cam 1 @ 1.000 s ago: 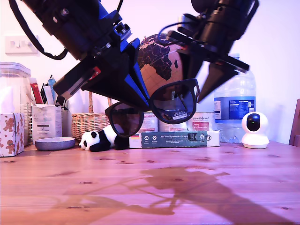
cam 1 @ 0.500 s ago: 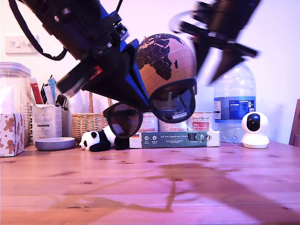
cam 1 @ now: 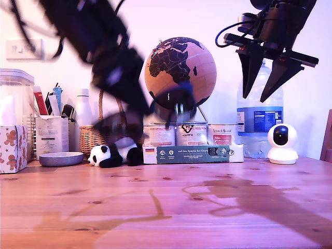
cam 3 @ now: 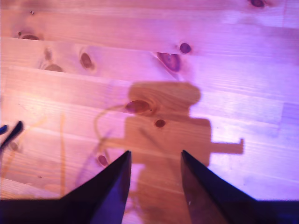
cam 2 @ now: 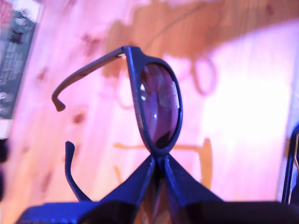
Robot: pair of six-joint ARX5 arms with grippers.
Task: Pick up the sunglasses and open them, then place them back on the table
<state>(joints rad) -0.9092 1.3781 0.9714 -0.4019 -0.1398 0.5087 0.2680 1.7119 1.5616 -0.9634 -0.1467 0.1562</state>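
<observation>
The dark sunglasses hang in the air with both arms unfolded. My first gripper is shut on the lower rim of one lens. In the exterior view the sunglasses and the first arm are motion-blurred in front of the globe, left of centre, well above the table. My second gripper hangs high at the exterior view's right, open and empty. The second wrist view shows its fingers spread over bare planks and its own shadow. A thin dark tip at that picture's edge may be a sunglasses arm.
Along the back stand a cork globe, tins, a flat box, a panda toy, a wicker basket, a grey dish, a water bottle and a white camera.
My second gripper let go of the sunglasses and rose toward the exterior view's right. The first arm now swings with the sunglasses, blurred and slightly lower.
</observation>
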